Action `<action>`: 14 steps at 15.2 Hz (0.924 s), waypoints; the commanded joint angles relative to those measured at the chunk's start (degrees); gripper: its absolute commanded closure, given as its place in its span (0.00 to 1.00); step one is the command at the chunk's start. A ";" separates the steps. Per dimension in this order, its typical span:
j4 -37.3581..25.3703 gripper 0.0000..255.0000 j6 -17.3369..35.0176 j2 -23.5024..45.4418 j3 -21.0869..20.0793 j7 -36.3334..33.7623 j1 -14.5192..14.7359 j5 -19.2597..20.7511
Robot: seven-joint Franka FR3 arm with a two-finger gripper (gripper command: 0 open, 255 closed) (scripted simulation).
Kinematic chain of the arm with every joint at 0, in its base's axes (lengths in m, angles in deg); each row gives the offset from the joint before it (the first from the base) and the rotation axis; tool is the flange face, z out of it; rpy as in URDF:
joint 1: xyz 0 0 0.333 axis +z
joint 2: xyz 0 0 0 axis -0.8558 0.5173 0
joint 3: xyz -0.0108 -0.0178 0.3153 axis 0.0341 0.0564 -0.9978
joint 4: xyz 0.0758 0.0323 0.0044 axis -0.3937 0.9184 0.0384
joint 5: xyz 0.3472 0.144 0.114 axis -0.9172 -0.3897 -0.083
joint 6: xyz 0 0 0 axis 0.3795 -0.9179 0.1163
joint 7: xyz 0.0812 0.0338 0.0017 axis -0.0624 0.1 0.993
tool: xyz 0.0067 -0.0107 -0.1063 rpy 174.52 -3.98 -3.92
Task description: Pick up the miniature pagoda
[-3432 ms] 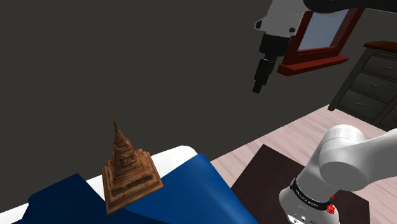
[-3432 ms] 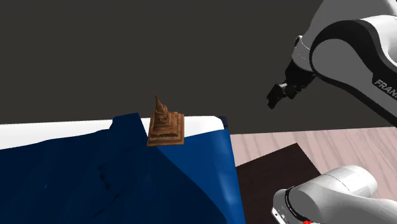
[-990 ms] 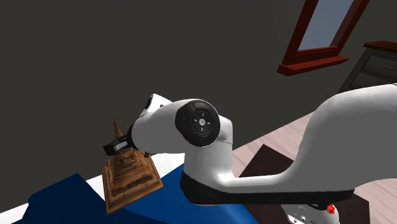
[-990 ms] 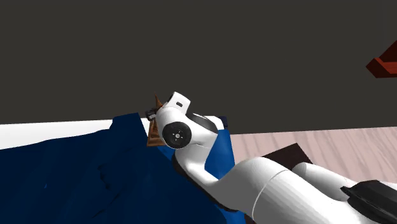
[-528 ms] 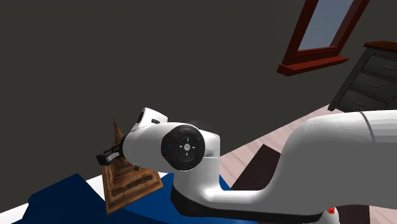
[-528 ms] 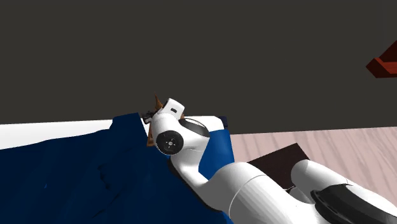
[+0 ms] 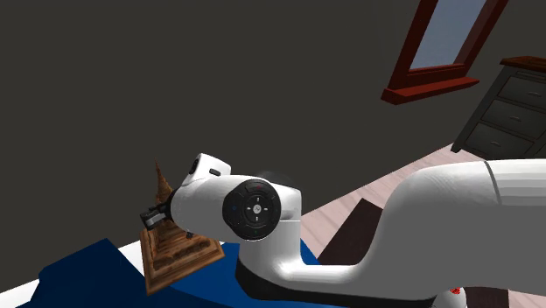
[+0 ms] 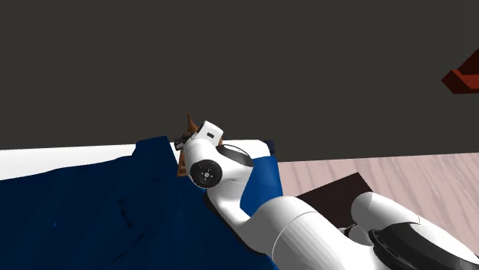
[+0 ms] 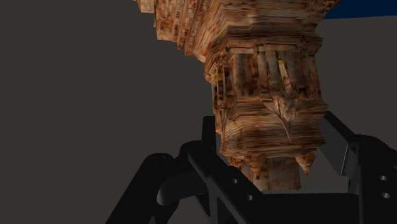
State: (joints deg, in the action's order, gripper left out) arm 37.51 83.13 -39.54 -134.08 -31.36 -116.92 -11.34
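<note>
The miniature pagoda (image 7: 179,256) is a brown, stepped carving with a thin spire, standing on a blue cloth (image 7: 83,276). In the second exterior view its spire tip (image 8: 189,123) pokes out behind the white wrist. My gripper (image 7: 156,214) reaches in from the side at the pagoda's middle tiers, also seen at the hand (image 8: 181,140). In the wrist view the pagoda (image 9: 267,76) sits between my gripper (image 9: 273,137), the left finger (image 9: 213,153) and right finger (image 9: 340,143) pressed against a tier. The arm hides much of the pagoda from outside.
The blue cloth (image 8: 92,215) drapes over a white surface (image 8: 46,159) whose edge drops to a wood floor (image 8: 368,169). A dark mat (image 7: 354,232) lies by the stand. A red-framed window (image 7: 437,52) and a dark dresser (image 7: 512,109) stand at the back right.
The arm came down from high on the right to the pagoda. In the last half second the fingers went from wide apart to closed on its middle tiers.
</note>
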 commanded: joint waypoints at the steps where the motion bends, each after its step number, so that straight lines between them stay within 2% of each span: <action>1: 0.02 1.00 0.00 -0.02 -0.12 -0.01 -0.05 0.00; 5: 0.04 1.00 0.10 -0.10 -0.25 -0.07 -0.14 -0.03; 14: -1.95 1.00 -4.86 2.75 5.36 2.38 3.85 1.19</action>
State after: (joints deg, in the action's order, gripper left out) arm 35.84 78.94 -37.09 -129.63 -29.23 -113.80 -10.27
